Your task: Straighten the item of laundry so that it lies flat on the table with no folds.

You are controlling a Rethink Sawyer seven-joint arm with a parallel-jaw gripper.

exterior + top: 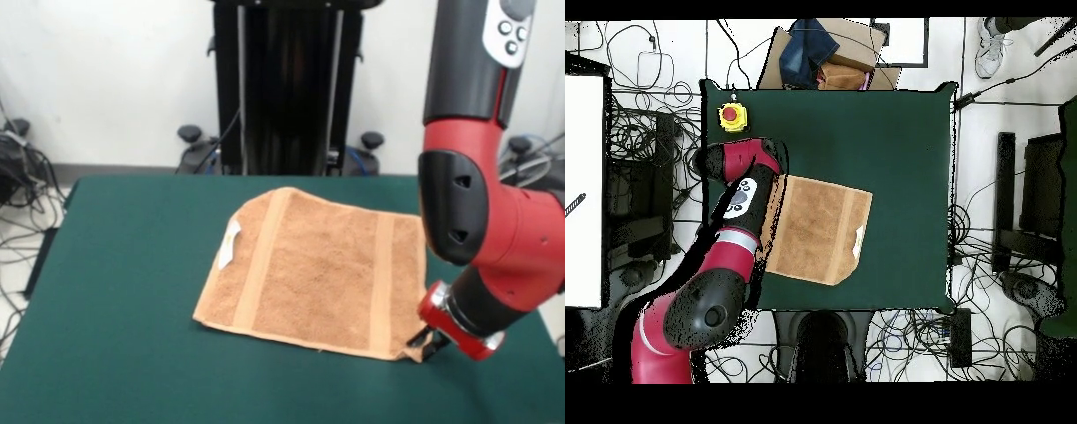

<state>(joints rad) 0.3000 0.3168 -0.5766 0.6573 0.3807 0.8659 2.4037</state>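
The item of laundry, an orange-tan towel with two flat bands and a white tag, lies spread out on the dark green table. My gripper is down at the towel's near right corner, shut on that corner, which puckers up slightly at the tips. In the overhead view the towel lies left of the table's centre. The red arm covers its left edge and hides the gripper there.
A yellow box with a red button sits at the table's top left corner in the overhead view. A cardboard box with dark cloth stands beyond the top edge. Cables lie on the floor around the table.
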